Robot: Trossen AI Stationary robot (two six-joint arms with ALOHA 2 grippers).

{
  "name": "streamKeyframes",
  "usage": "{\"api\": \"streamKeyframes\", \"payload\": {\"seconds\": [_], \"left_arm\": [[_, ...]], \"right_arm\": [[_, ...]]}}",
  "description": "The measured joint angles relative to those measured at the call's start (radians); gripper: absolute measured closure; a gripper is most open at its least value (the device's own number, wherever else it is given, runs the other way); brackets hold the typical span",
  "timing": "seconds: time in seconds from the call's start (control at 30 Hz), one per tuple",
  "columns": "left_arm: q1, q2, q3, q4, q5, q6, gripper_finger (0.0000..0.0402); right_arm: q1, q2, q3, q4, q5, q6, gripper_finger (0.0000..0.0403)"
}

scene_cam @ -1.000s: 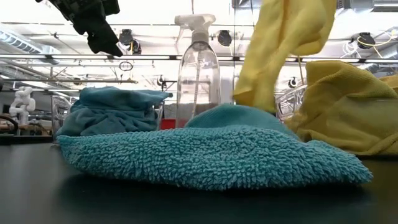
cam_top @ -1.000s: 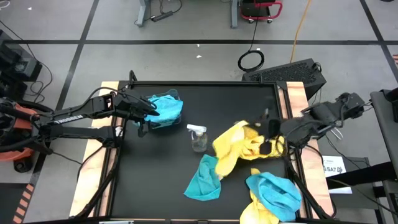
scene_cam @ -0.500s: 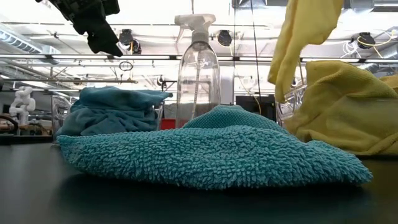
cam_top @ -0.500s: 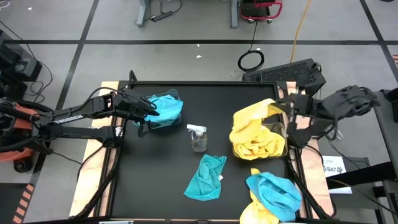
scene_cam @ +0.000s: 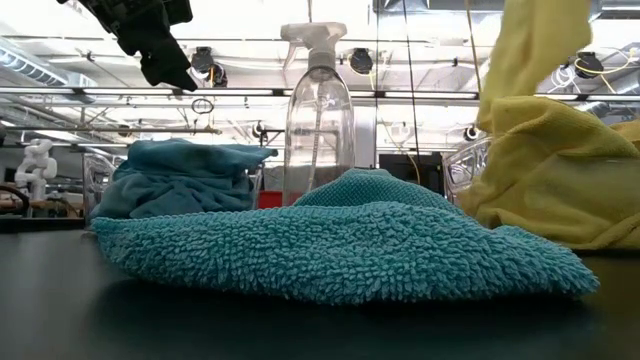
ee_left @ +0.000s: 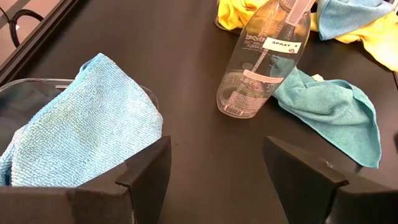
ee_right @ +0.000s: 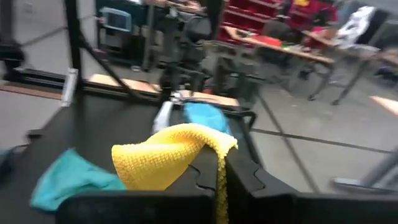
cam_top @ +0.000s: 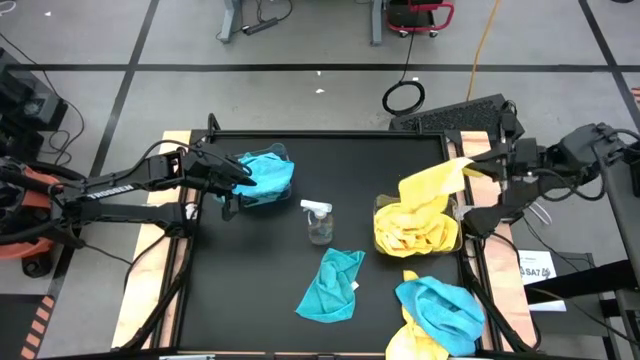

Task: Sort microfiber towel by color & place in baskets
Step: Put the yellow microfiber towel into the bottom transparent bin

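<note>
The right gripper (cam_top: 472, 166), clamped on a yellow towel (cam_top: 432, 185), holds it draped over the right basket (cam_top: 452, 212); the left gripper (cam_top: 243, 172) hovers part open, empty, far across.

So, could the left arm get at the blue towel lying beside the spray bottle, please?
Probably yes: the left gripper hovers open-jawed over its basket, and only the spray bottle stands near the way to that blue towel.

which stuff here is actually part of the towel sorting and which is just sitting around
Part of the job: yellow towel held by the right gripper; blue towels; left basket; right basket; left gripper, open.
Just lying about: spray bottle.
</note>
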Motion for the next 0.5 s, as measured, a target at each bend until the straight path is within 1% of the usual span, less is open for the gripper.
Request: {"api": "streamKeyframes", "payload": {"seconds": [0.1, 0.23, 0.37, 0.5], "left_arm": [[0.000, 0.000, 0.000, 0.000, 0.000, 0.000, 0.0141], [0.000, 0.000, 0.000, 0.000, 0.000, 0.000, 0.0141], [0.000, 0.000, 0.000, 0.000, 0.000, 0.000, 0.0141], [0.000, 0.000, 0.000, 0.000, 0.000, 0.000, 0.0141]], "right_arm": [[0.000, -0.009, 0.000, -0.055, -0.059, 0.060, 0.0402], [0.000, -0.001, -0.022, -0.144, -0.085, 0.149, 0.0402], [0.000, 0.002, -0.101, -0.185, -0.095, 0.216, 0.0402], [0.000, 0.003, -0.204, -0.188, -0.118, 0.288, 0.0402]]}}
